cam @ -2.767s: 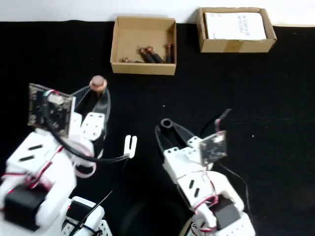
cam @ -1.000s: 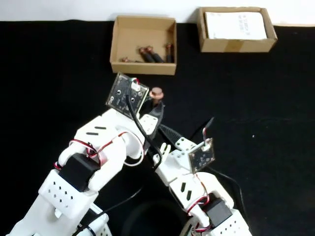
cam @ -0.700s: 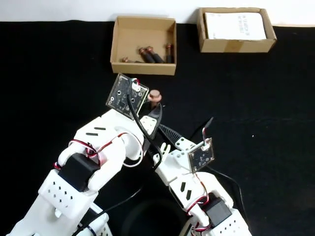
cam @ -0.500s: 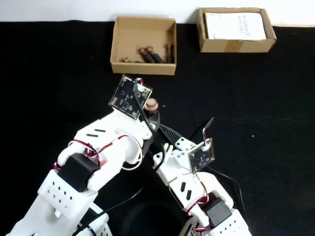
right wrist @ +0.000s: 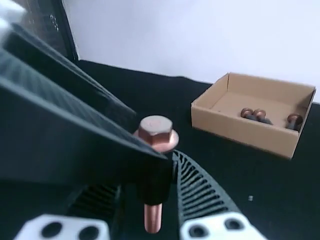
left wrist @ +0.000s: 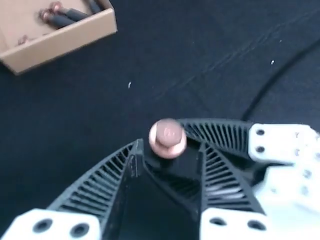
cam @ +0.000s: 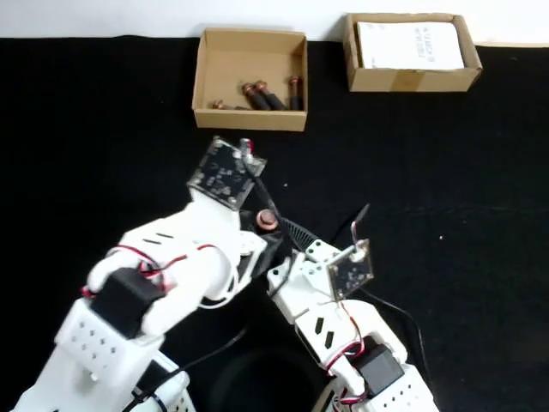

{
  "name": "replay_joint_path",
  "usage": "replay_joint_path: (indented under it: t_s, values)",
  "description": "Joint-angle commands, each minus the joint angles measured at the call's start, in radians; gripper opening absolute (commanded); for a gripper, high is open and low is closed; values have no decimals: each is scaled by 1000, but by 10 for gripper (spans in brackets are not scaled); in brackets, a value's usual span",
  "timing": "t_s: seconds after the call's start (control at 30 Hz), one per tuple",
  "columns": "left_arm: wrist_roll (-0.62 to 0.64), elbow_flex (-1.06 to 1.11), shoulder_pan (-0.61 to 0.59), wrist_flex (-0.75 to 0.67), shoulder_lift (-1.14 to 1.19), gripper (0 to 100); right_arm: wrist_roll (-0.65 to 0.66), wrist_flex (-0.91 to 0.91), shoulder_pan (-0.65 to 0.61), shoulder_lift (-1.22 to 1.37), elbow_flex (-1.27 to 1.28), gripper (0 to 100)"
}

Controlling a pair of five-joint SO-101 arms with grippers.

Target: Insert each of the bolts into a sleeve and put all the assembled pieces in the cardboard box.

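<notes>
Releasing copper hex bolt (left wrist: pixel 167 138), ribbed left fingers (left wrist: pixel 115 175); right fingers (right wrist: pixel 200 195) seemingly clamp black sleeve (right wrist: pixel 152 186).

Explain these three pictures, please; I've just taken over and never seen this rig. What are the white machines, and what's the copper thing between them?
The white machines are two robot arms, left and right, with black ribbed grippers. One picture looks down over the black table; the other two come from cameras on each arm's wrist. The copper thing is a bolt. The left gripper is letting go of it, and its shank passes through a black sleeve held in the right gripper. At the far edge a cardboard box holds finished pieces; a second box holds white paper.
</notes>
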Motion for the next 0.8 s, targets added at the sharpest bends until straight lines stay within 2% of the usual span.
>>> replay_joint_path:
  t_s: [0.0,0.17,0.33,0.5,0.63,0.77]
  values:
    - [-2,-116,-10,92,2,210,-2,-12,19,-18,117,8]
    - [-2,-309,-28,193,-1,207,-3,-133,173,-10,108,8]
    - [-3,-544,-202,196,-1,162,3,-151,199,-8,27,8]
    - [-32,-492,-364,204,-5,162,183,-189,199,41,-51,8]
    - [-110,-406,-421,199,-8,161,235,-371,199,282,-113,8]
    - [-117,-358,-432,203,-8,161,233,-535,237,693,-321,8]
